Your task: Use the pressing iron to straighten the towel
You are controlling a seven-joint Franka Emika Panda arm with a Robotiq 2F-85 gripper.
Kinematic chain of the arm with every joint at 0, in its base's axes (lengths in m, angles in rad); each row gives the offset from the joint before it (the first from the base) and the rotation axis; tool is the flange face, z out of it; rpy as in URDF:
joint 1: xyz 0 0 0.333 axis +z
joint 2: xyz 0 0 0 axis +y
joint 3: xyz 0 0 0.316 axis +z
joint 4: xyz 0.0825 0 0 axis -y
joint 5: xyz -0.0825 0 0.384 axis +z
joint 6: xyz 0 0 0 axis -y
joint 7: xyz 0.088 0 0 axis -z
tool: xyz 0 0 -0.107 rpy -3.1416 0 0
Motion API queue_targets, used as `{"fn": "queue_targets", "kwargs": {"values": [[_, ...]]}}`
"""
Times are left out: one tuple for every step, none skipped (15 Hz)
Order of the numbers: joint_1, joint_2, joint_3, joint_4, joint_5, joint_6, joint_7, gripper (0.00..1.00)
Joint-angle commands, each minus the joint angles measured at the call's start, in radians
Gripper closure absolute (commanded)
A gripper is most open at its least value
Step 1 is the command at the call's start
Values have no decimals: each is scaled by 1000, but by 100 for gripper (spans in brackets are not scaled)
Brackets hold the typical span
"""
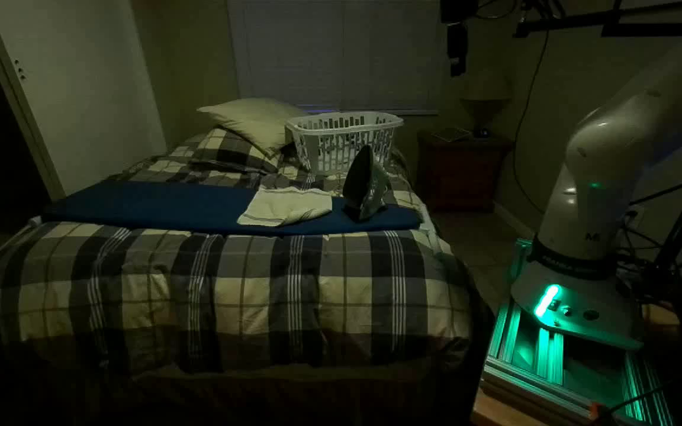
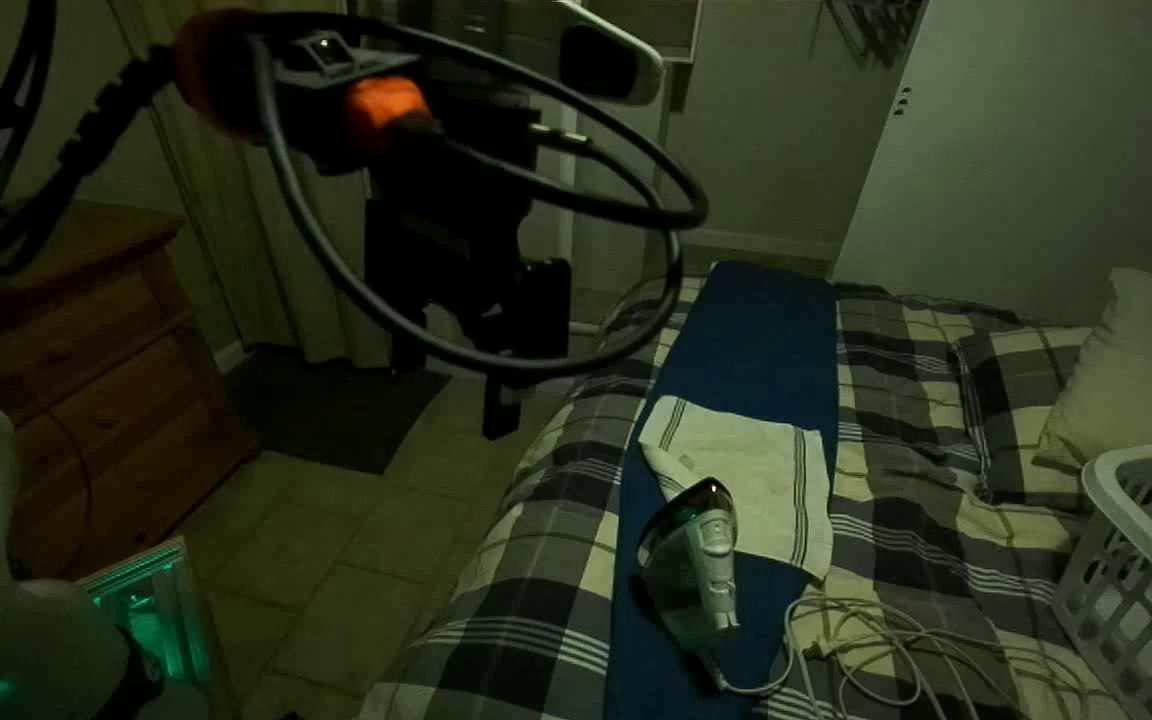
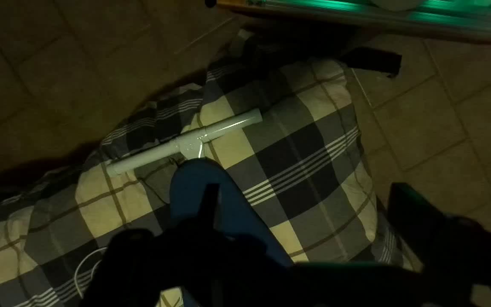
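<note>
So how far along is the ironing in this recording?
Looks done: only the setup; the towel lies mostly on the blue board, one corner folded. In hand: nothing; the gripper is open and empty. Left: grasping the pressing iron, upright on its heel beside the towel, then ironing out that fold.

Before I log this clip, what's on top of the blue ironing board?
The towel lies on the blue ironing board, and the pressing iron stands upright on its heel beside it. The surface directly beneath both is the blue board.
</note>
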Motion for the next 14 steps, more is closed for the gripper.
{"fn": "queue_targets", "kwargs": {"values": [[8, 0, -6, 3, -2, -4, 3, 0], [8, 0, -6, 3, -2, -4, 3, 0], [8, 0, -6, 3, -2, -4, 3, 0], [8, 0, -6, 3, -2, -4, 3, 0], [-2, 18, -28, 4, -16, 29, -9, 0], [-3, 27, -55, -1, -30, 63, -52, 0], [-2, 39, -78, 2, -33, 74, -94, 0], [1, 46, -101, -5, -66, 140, -155, 0], [6, 58, -129, -5, -76, 181, -223, 0], [11, 72, -156, -6, -79, 226, -300, 0], [8, 84, -175, -12, -74, 282, -359, 0], [6, 102, -192, -16, -62, 341, -420, 0], [7, 119, -210, -18, -38, 382, -486, 0], [8, 137, -223, -24, -21, 432, -545, 0]]}}
